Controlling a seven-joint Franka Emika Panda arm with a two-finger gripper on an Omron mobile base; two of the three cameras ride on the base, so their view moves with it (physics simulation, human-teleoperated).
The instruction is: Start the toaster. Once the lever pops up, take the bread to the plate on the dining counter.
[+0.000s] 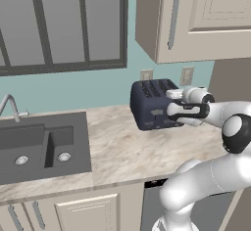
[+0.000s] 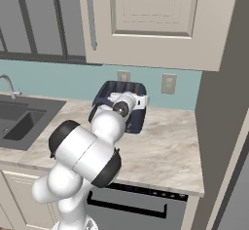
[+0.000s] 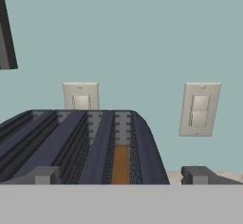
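1. Toaster (image 1: pixel 149 105) sitting on the marble bench (image 1: pixel 122 144), back against the teal wall (image 3: pixel 142 38), right of the sink (image 1: pixel 39 147), under the wall cupboard (image 1: pixel 196 19).
2. Bread (image 3: pixel 120 163) standing deep in the rightmost slot, showing as an orange-brown strip between the slot guides.
3. Claw (image 3: pixel 121 175) hanging at the toaster's front edge, fingers (image 3: pixel 45 175) spread wide apart, gripping nothing; one tip over the slots, the other off the right side.
4. Judging the step: starting the toaster, lever apparently not yet pressed.
5. Risking a miss: pushing down on the body beside the lever instead of on it, since the controls sit on the front face and are lying below the hand view's edge.
6. Risking a shove: pressing forward rather than down, sliding the toaster toward the wall.
7. Risking a snag: dropping a finger into a slot and catching on the guides.
8. Hand view giving the slots, the bread and two wall plates (image 3: pixel 199 109) behind.
9. Left base view giving the side-on look: hand against the toaster's front face, grey controls partly covered.
10. Right base view giving little of the contact, forearm blocking the toaster (image 2: pixel 138 114); showing bare bench to the right.
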